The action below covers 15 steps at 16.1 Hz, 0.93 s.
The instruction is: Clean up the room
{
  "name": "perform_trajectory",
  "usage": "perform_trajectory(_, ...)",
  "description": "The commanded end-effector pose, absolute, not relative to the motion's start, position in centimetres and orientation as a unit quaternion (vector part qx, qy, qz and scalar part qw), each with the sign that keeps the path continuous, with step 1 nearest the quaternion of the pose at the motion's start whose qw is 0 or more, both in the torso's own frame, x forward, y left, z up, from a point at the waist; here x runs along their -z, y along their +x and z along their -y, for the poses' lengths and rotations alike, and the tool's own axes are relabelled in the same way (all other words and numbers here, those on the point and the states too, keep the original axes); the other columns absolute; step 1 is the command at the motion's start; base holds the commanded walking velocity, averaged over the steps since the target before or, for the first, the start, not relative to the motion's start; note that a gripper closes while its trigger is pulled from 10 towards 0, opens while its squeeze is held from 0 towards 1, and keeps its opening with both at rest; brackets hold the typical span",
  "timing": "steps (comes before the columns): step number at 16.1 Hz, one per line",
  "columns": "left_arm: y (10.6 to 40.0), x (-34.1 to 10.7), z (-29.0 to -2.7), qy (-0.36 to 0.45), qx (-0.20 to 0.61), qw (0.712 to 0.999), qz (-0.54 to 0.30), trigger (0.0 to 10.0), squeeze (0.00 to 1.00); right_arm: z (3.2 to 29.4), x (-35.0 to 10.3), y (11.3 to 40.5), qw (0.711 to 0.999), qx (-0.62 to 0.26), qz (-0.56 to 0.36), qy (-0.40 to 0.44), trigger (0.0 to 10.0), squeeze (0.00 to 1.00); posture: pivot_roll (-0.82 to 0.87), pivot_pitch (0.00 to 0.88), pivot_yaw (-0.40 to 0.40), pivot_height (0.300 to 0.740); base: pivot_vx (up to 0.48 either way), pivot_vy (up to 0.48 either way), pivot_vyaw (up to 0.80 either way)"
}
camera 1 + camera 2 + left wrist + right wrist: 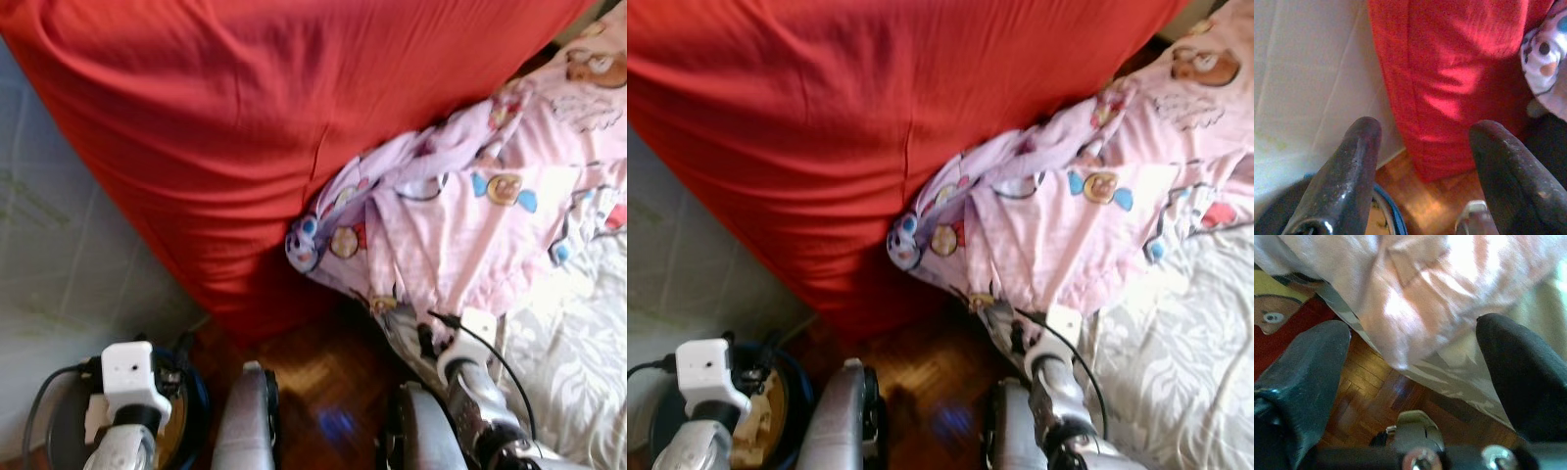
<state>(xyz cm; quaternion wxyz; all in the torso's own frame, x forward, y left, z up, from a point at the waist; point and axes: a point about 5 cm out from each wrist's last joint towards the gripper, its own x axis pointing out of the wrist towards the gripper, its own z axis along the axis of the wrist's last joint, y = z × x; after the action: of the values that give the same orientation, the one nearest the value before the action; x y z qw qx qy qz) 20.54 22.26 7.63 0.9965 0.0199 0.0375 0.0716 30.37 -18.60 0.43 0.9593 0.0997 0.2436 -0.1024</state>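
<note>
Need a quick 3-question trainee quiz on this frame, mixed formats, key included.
1. True or false: the pink patterned sheet lies partly over the red cover.
2. The left claw is: A) shut on fabric, B) open and empty, C) shut on a cable.
3. Fill in: the floor between the robot's legs is made of ____.

Key:
1. True; its bunched edge overlaps the red cover's right side.
2. B; the right claw is open too, just below the sheet's hanging edge.
3. Wood parquet.

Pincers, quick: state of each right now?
Left pincer: open, holding nothing, beside the red cover.
Right pincer: open, holding nothing, just below the pink printed sheet.
</note>
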Motion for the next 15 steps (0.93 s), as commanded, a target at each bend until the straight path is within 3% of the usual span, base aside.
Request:
perform_trajectory(1,19.8,-7.8,-22.4,0.022,-0.079,0.995,-0.049,10.0,0.0,18.4,0.0,30.1,0.956,0.099,-0.258,0.096,10.0,0.0,0.19,0.398,0.053,0.619,0.0,0.0,0.0)
perform_trajectory(6,18.5,-8.6,-22.0,0.017,-0.09,0.994,-0.053,10.0,0.0,18.4,-1.7,31.6,0.966,0.096,-0.227,0.078,10.0,0.0,0.2,0.461,0.036,0.619,0.0,0.0,0.0)
perform_trajectory(10,16.8,-8.8,-21.9,0.015,-0.108,0.992,-0.068,10.0,0.0,20.2,-2.4,31.8,0.966,0.146,-0.212,0.026,10.0,0.0,0.19,0.51,0.011,0.619,0.0,0.0,0.0)
perform_trajectory(13,16.5,-8.8,-21.3,0.008,-0.112,0.991,-0.074,10.0,0.0,19.7,-2.1,31.7,0.968,0.114,-0.223,0.002,9.9,0.0,0.19,0.521,-0.007,0.619,0.0,0.0,0.0)
perform_trajectory(14,16.5,-8.7,-21.3,0.006,-0.113,0.991,-0.074,10.0,0.0,19.5,-2.1,31.7,0.969,0.107,-0.223,-0.003,2.5,0.0,0.19,0.521,-0.01,0.619,0.0,0.0,0.0)
perform_trajectory(15,16.5,-8.7,-21.2,0.006,-0.113,0.991,-0.075,10.0,0.0,19.3,-2.1,31.7,0.97,0.101,-0.222,-0.005,0.0,0.0,0.19,0.52,-0.013,0.619,0.0,0.0,0.0)
